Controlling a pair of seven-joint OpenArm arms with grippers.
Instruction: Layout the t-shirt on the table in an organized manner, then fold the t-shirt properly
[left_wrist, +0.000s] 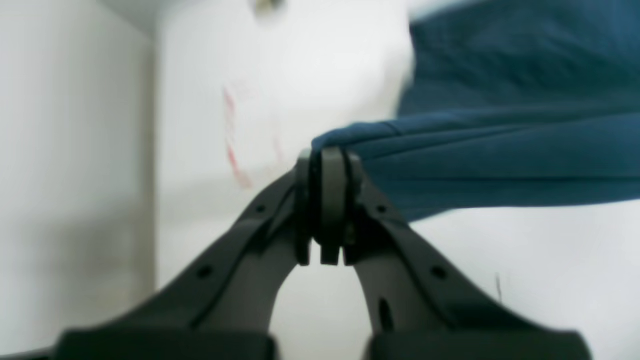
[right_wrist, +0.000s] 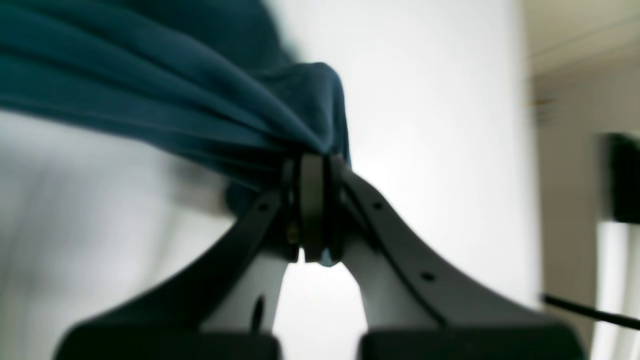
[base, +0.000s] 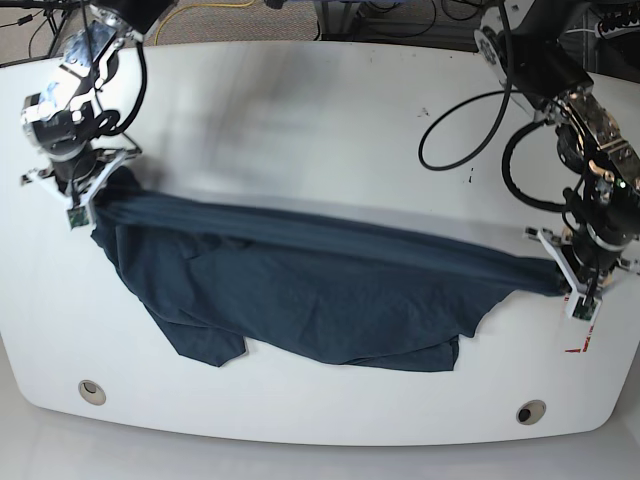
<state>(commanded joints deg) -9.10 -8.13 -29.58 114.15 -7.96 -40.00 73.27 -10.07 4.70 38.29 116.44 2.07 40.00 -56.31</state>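
Observation:
The dark navy t-shirt (base: 300, 290) is stretched across the white table (base: 300, 130) between both arms, its upper edge pulled taut and the rest hanging crumpled toward the front edge. My left gripper (left_wrist: 327, 165) is shut on a bunched corner of the t-shirt (left_wrist: 500, 150); in the base view that gripper (base: 572, 272) is at the right. My right gripper (right_wrist: 310, 165) is shut on the other gathered end of the t-shirt (right_wrist: 150, 100), seen at the left in the base view as the gripper (base: 92, 190).
Two round grey grommet holes (base: 92, 391) (base: 531, 411) sit near the front edge. Red tape marks (base: 580, 345) lie by the right end, also visible as red tape (left_wrist: 232, 145). Black cables (base: 470, 130) loop over the table at the back right.

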